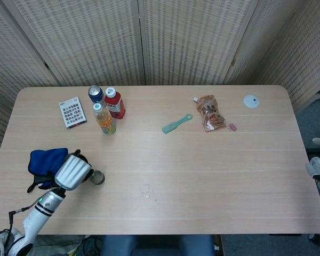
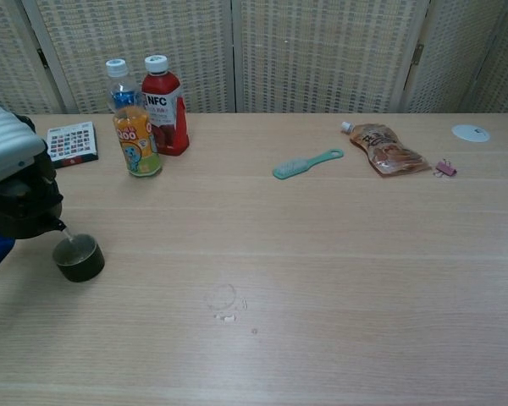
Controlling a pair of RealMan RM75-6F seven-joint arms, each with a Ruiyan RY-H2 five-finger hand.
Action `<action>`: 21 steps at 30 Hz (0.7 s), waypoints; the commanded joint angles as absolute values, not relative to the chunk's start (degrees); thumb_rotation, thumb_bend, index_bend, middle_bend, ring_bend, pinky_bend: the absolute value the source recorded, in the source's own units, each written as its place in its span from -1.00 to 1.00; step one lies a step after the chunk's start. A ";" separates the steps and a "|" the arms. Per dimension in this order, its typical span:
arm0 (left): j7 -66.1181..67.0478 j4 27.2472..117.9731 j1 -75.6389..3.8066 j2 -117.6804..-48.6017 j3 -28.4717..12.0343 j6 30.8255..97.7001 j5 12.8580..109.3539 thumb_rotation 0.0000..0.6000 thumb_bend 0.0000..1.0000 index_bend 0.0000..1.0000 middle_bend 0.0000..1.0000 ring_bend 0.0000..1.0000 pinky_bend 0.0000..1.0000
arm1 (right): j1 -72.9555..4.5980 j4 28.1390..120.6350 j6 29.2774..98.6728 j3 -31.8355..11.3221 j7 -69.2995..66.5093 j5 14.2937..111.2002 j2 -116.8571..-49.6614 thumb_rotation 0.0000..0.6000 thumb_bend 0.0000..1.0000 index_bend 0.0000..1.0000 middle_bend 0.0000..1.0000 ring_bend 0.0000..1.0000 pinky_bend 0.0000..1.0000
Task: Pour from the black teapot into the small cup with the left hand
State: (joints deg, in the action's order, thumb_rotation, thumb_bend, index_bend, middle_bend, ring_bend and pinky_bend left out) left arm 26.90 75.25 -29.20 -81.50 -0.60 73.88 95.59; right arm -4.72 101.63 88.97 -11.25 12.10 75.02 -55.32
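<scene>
My left hand (image 2: 7, 150) grips the black teapot (image 2: 24, 203) at the table's left front, seen from above as a silver hand (image 1: 73, 170) covering most of the pot. The pot is tipped with its spout just over the rim of the small dark cup (image 2: 77, 257), and a thin stream seems to run from spout to cup. The cup (image 1: 97, 177) stands upright on the table right of the hand. My right hand shows in neither view.
A blue cloth (image 1: 45, 160) lies just left of the teapot. At the back left stand an orange drink bottle (image 2: 135, 135), a red NFC bottle (image 2: 163, 106), a can (image 1: 96, 94) and a card booklet (image 2: 71, 142). A green brush (image 2: 306, 163), snack pouch (image 2: 388, 150), pink clip (image 2: 445, 167) and white disc (image 2: 471, 132) lie further right.
</scene>
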 commanded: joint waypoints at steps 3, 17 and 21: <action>27.28 74.52 -29.22 -81.39 -0.44 73.83 95.91 0.74 -0.15 1.00 1.00 1.00 -0.12 | -4.67 101.67 88.99 -11.24 12.16 74.96 -55.30 1.00 -0.68 -0.36 -0.56 -0.61 -0.66; 28.41 74.16 -29.12 -81.07 -0.10 73.79 96.57 0.74 -0.15 1.00 1.00 1.00 -0.12 | -4.75 101.84 88.99 -11.26 12.33 75.06 -55.33 1.00 -0.68 -0.36 -0.56 -0.61 -0.66; 29.02 73.71 -29.18 -81.12 -0.02 74.00 97.11 0.74 -0.15 1.00 1.00 1.00 -0.12 | -4.67 101.95 89.10 -11.26 12.37 75.06 -55.23 1.00 -0.68 -0.36 -0.56 -0.61 -0.66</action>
